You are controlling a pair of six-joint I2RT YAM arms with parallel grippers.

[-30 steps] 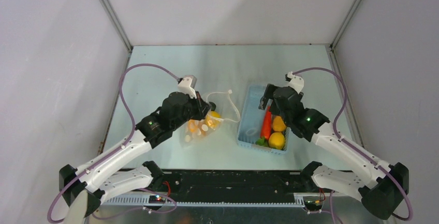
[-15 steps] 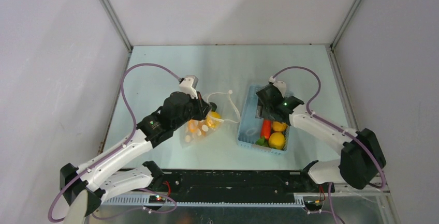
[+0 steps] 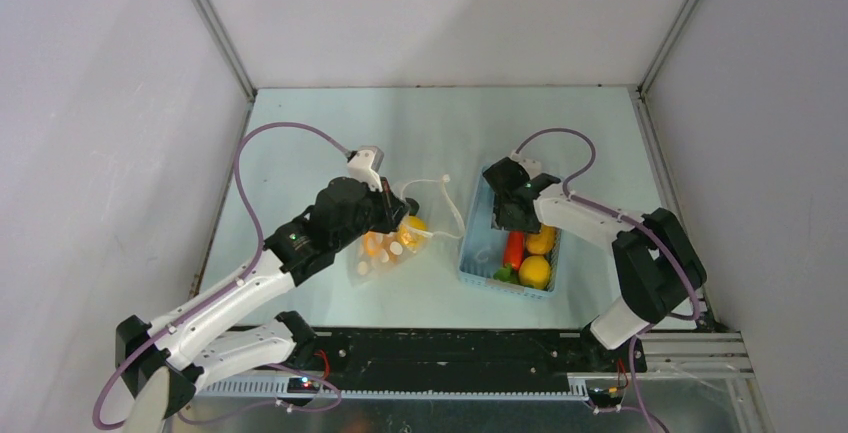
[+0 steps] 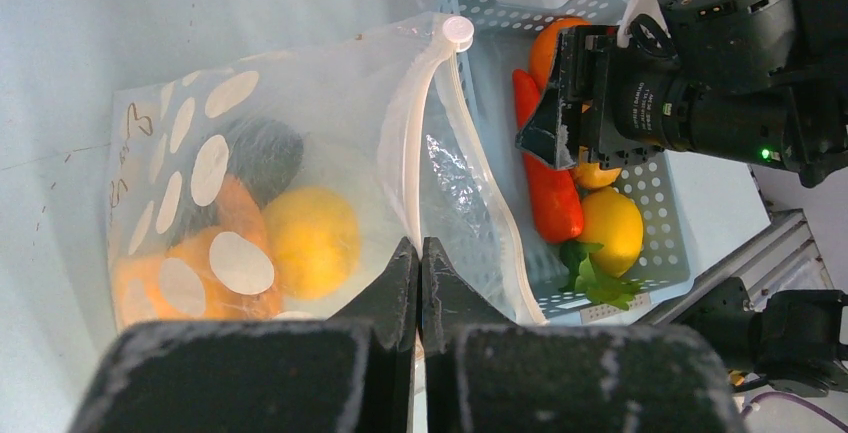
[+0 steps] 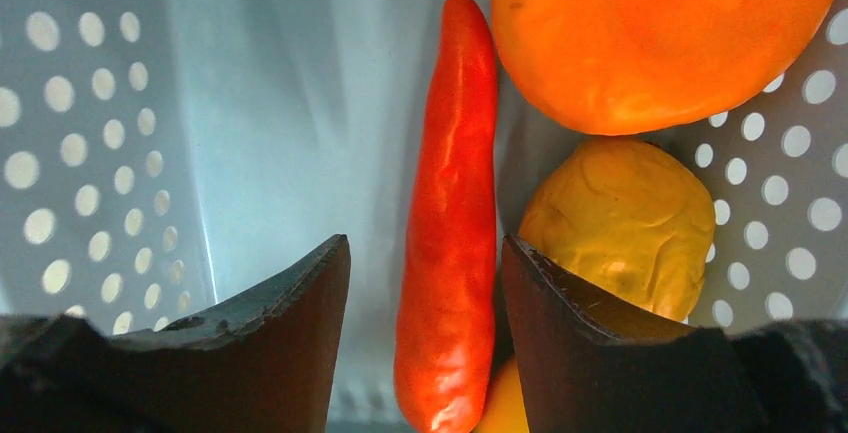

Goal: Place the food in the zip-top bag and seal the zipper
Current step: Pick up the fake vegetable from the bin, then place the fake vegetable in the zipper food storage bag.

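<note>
Red pepper (image 5: 450, 153) between right gripper (image 5: 425, 248) jaws

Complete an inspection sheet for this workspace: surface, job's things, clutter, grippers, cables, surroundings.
Surface: pale green tabletop, no spills seen.
Job's things: clear white-dotted plastic zip-top bag holding yellow and orange toy food; long red toy pepper in the light blue perforated plastic basket.
Clutter: nothing seen.
Grippers: left gripper, jaws shut on the bag's edge; right gripper, jaws open astride the pepper.
Cables: purple cables looping above both arms.
Surroundings: plain grey enclosure walls.
</note>
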